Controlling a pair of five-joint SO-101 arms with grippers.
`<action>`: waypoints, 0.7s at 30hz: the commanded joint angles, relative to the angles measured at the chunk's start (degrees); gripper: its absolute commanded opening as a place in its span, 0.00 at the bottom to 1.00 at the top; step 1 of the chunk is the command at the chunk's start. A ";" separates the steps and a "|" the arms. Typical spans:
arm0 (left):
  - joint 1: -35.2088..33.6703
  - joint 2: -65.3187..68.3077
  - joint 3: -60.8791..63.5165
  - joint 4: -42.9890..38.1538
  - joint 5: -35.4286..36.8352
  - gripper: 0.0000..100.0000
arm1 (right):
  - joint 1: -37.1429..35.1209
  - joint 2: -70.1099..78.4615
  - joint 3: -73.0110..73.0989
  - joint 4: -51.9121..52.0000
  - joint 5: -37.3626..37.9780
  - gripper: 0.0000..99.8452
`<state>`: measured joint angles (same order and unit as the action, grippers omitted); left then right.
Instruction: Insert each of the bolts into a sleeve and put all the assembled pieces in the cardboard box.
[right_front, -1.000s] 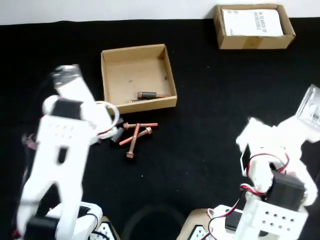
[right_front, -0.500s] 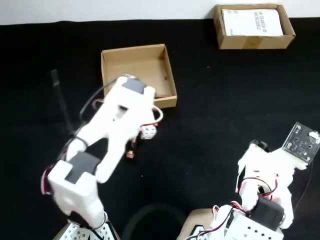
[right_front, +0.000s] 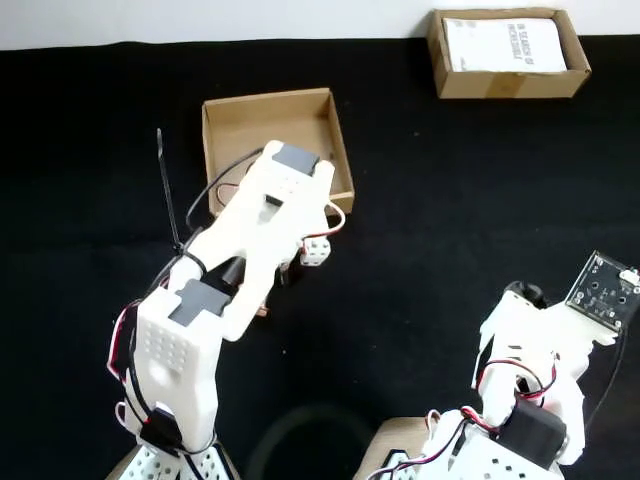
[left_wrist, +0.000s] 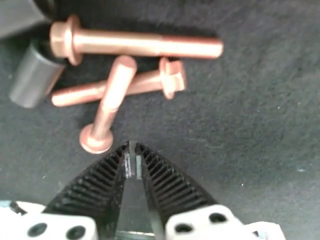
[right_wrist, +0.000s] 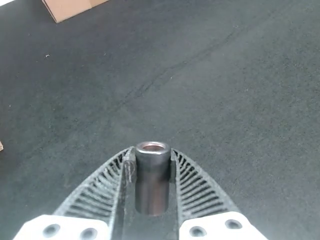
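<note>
Three copper bolts lie crossed on the black mat: a long one (left_wrist: 140, 45), a second (left_wrist: 120, 87) and a third (left_wrist: 106, 112) whose head is just ahead of my left gripper (left_wrist: 131, 149). That gripper is shut with nothing in it. A dark sleeve (left_wrist: 32, 75) lies by the long bolt's head. My left arm (right_front: 270, 230) stretches over the bolts, just in front of the cardboard box (right_front: 260, 130). My right gripper (right_wrist: 151, 157) is shut on another dark sleeve (right_wrist: 151, 175), held upright above the mat. The right arm (right_front: 535, 350) is at the near right.
A second cardboard box (right_front: 505, 85) with a white sheet inside stands at the far right corner. A black cable tie (right_front: 168, 195) sticks up to the left of the box. Black mat lies bare between the two arms.
My left arm swung from the left of the cardboard box to over the bolts, covering them and the box's front. The right arm drew back toward the near right.
</note>
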<state>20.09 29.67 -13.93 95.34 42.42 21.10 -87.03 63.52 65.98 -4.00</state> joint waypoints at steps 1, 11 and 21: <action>-0.48 -0.40 0.92 1.32 -0.26 0.01 | 0.22 -0.48 -0.40 -1.98 0.44 0.01; -0.57 -0.40 13.67 -5.45 -3.25 0.01 | -1.98 -0.75 -0.66 -4.97 0.35 0.01; -19.47 -0.40 13.93 -13.27 -5.63 0.01 | -2.24 -0.75 -0.75 -4.88 0.35 0.01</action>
<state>8.57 29.76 0.75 86.02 37.32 19.60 -87.03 63.52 61.93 -4.00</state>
